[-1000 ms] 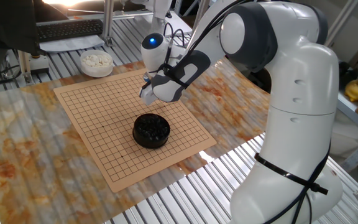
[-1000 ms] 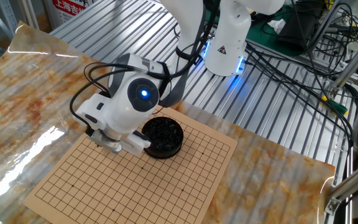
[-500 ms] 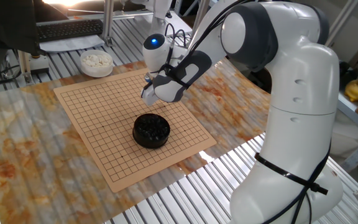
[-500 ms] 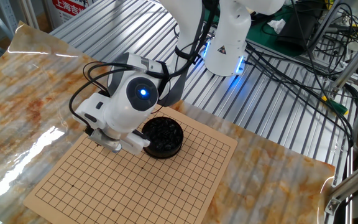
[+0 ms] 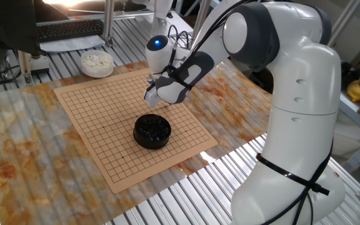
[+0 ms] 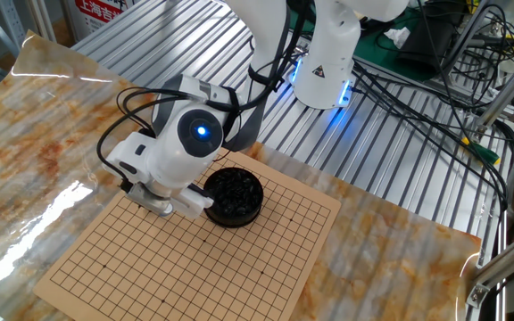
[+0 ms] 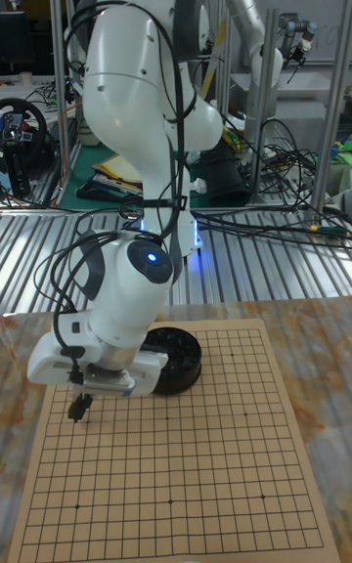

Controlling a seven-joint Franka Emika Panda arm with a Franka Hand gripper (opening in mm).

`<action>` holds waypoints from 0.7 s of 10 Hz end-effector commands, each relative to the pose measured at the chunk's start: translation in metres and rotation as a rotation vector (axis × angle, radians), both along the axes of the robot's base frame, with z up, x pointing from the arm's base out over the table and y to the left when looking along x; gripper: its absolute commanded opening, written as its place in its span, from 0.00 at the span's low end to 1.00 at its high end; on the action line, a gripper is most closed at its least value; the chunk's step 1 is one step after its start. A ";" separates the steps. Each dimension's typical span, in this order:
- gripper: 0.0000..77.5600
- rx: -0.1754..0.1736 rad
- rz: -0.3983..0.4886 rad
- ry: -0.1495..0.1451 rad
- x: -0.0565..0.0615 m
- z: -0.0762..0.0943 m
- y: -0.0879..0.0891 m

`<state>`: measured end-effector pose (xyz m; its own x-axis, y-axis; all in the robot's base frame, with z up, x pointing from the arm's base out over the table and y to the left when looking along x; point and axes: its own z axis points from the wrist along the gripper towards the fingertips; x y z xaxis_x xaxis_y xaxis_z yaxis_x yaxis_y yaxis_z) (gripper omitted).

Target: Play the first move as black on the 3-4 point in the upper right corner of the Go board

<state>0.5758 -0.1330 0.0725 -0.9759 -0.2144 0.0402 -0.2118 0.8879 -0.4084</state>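
The tan Go board [image 5: 105,147] [image 6: 141,267] [image 7: 205,465] lies on the table with a squat black bowl [image 5: 152,130] [image 6: 236,194] [image 7: 178,356] of stones standing on it. My gripper [image 7: 78,412] [image 5: 147,95] [image 6: 156,211] hangs point-down just above the grid, beside the bowl. Its dark fingers are pinched together, and no stone is held at their tips. No stone lies on the grid lines that show. The 3-4 point is an unmarked crossing and I cannot single it out.
A white bowl of white stones [image 5: 97,62] stands off the board past its far corner. My bulky white arm [image 5: 280,81] rises at the right of the table. Cables [image 6: 418,80] and metal slats run behind the board.
The gripper has barely moved. Its fingers stayed pinched.
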 end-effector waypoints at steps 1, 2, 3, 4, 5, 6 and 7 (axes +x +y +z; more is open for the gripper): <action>0.01 -0.007 0.001 -0.006 0.002 -0.001 -0.004; 0.01 -0.007 0.003 -0.003 0.002 -0.002 -0.005; 0.01 -0.004 0.004 -0.002 0.001 -0.003 -0.006; 0.01 -0.003 0.004 -0.002 0.001 -0.003 -0.006; 0.01 -0.003 0.004 -0.002 0.001 -0.003 -0.006; 0.01 -0.002 0.003 -0.002 0.001 -0.005 -0.006; 0.01 0.000 0.004 -0.002 0.001 -0.006 -0.005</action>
<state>0.5761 -0.1379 0.0674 -0.9749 -0.2187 0.0416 -0.2162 0.8861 -0.4099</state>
